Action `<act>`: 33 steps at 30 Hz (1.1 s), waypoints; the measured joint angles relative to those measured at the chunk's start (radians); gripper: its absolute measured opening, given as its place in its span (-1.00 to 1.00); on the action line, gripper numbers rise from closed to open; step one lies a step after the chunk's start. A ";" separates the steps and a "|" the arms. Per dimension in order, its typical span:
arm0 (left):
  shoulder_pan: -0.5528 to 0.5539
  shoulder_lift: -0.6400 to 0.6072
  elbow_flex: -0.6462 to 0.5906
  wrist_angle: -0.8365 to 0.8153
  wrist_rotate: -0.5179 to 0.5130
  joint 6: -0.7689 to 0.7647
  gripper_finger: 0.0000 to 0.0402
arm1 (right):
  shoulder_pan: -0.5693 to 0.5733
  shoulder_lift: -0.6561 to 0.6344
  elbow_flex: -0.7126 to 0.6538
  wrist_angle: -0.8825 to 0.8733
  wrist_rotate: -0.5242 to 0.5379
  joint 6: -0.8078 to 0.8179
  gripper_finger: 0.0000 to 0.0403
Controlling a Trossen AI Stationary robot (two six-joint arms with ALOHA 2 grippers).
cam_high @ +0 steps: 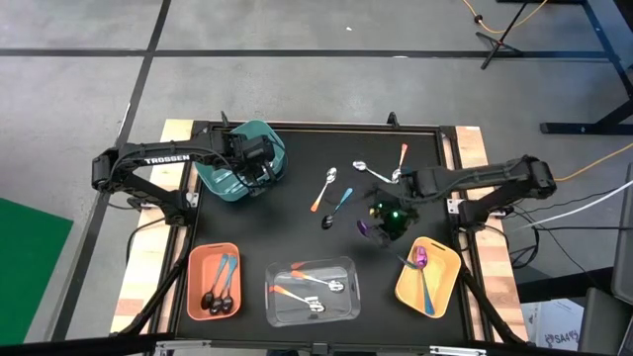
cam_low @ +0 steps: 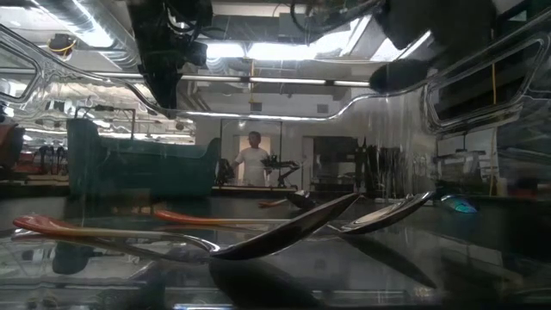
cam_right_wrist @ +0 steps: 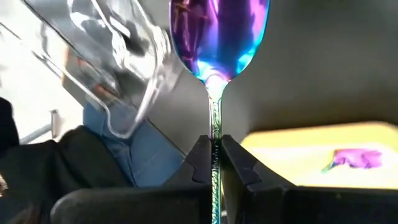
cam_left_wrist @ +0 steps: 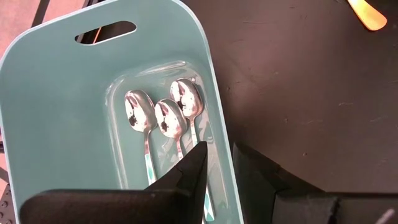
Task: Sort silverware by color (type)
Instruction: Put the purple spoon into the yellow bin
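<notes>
Purple spoon [cam_right_wrist: 219,37] pinched tight by its handle in the right claw [cam_right_wrist: 214,152] — yellow bin [cam_high: 427,277] sits just beside it, so that arm's nearer.

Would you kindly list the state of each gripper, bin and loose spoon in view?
Right gripper: shut on a purple spoon.
Left gripper: open, empty, over the teal bin.
Teal bin: holds three silver spoons.
Yellow bin: holds one purple spoon.
Loose spoons: lying on the table.
</notes>
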 joint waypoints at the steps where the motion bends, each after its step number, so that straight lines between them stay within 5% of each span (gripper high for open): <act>1: 0.000 0.000 0.000 0.000 0.000 0.000 -0.64 | 0.019 0.000 0.000 -0.005 0.000 0.014 -1.00; 33: 0.000 0.000 0.000 0.000 0.000 -0.003 -0.64 | 0.486 0.001 0.000 -0.340 0.150 0.655 -1.00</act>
